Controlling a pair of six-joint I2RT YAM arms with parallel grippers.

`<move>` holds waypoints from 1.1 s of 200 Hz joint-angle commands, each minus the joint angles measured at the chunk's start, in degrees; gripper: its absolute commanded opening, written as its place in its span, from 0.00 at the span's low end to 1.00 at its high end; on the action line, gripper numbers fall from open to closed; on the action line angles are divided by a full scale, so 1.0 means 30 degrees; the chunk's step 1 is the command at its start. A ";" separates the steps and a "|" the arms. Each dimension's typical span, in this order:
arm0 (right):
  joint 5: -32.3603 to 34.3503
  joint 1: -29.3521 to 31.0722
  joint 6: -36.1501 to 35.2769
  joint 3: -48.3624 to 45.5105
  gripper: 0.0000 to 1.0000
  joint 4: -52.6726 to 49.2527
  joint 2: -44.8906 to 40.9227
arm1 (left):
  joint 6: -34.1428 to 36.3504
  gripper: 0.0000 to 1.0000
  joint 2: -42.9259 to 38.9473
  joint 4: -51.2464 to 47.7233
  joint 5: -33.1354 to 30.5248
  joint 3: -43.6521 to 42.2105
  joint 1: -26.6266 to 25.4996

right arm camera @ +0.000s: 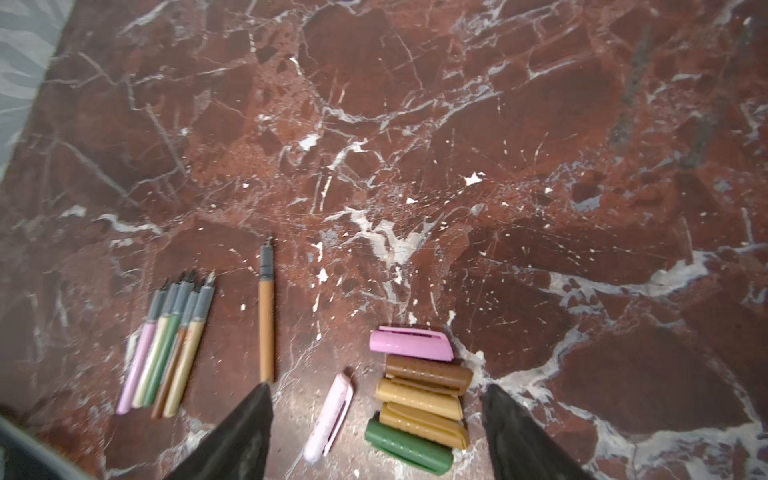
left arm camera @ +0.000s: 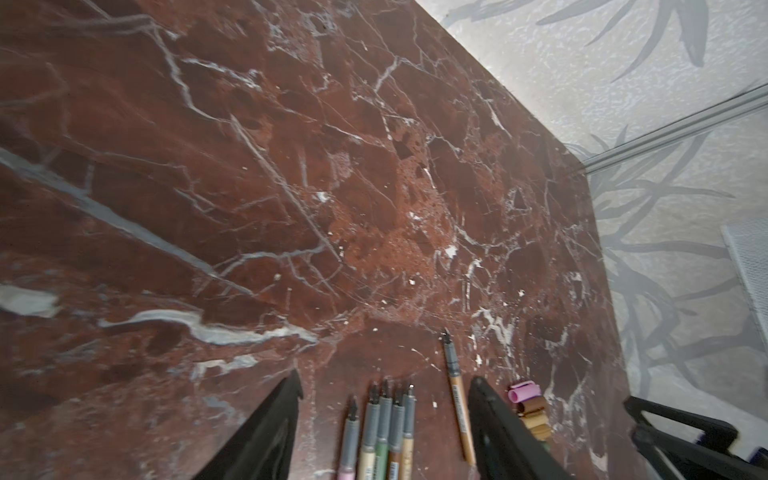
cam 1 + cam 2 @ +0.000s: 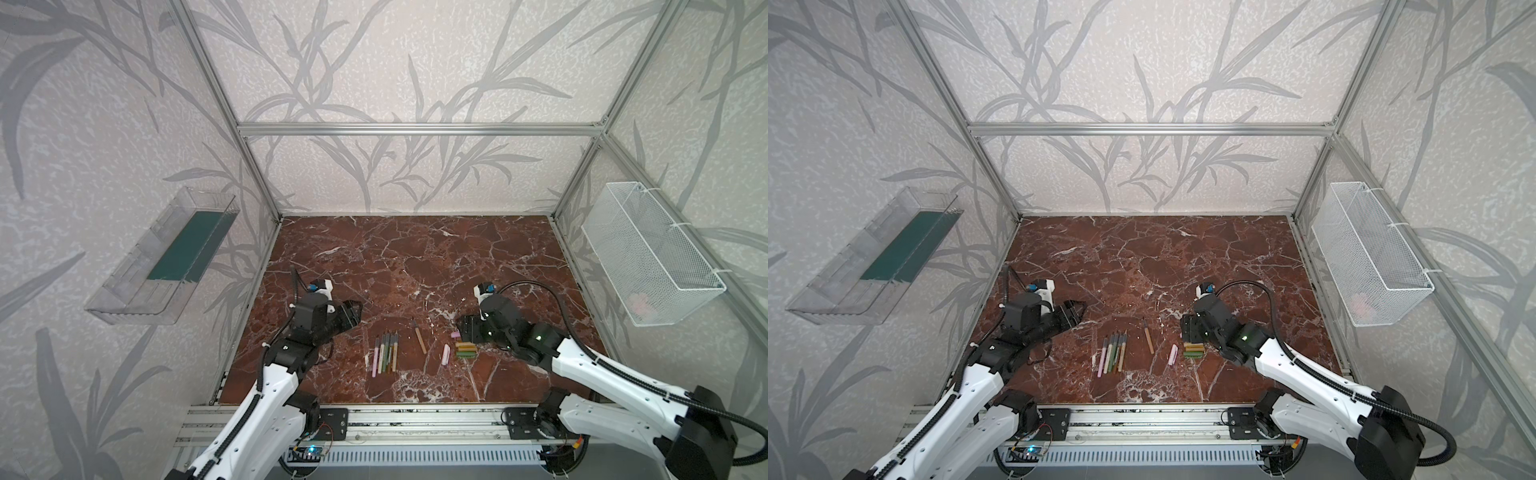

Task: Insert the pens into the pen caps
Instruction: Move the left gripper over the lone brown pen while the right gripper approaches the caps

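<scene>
While the far half of the red-marble tabletop lies open right up to the back wall, the task's things sit in a short band near the front edge, well apart from the left and right edges. The left tool stands left of the pens and slightly farther back, fingers spread and gripping nothing. The right tool is just beside the pen caps, its fingers likewise wide apart and holding nothing.

Five pens lie side by side, touching, with grey necks and dark tips pointing far; their bodies are pink, cream, green, brown and gold-tan. A lone pen, tan-brown, lies apart to their right. Farther right, five pen caps lie crosswise in a touching row: pink farthest, then brown, two gold-tan, and green nearest. A pale pink cap lies slanted just left of that row.
</scene>
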 commanded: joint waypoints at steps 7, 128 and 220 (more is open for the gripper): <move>0.2104 0.0109 0.2442 0.0267 0.73 -0.0444 0.0952 | -0.2409 0.59 -0.0175 0.3342 -0.3865 -0.0834 -0.4889; 0.5022 0.0080 0.3556 -0.2063 0.67 0.0739 -0.1178 | -1.2564 0.30 1.0332 -0.9390 -1.4183 0.7566 -1.3651; 0.4872 0.0080 0.3336 -0.2248 0.66 0.1616 0.0103 | -1.0015 0.36 1.1972 -0.3859 -1.0767 0.6321 -1.3757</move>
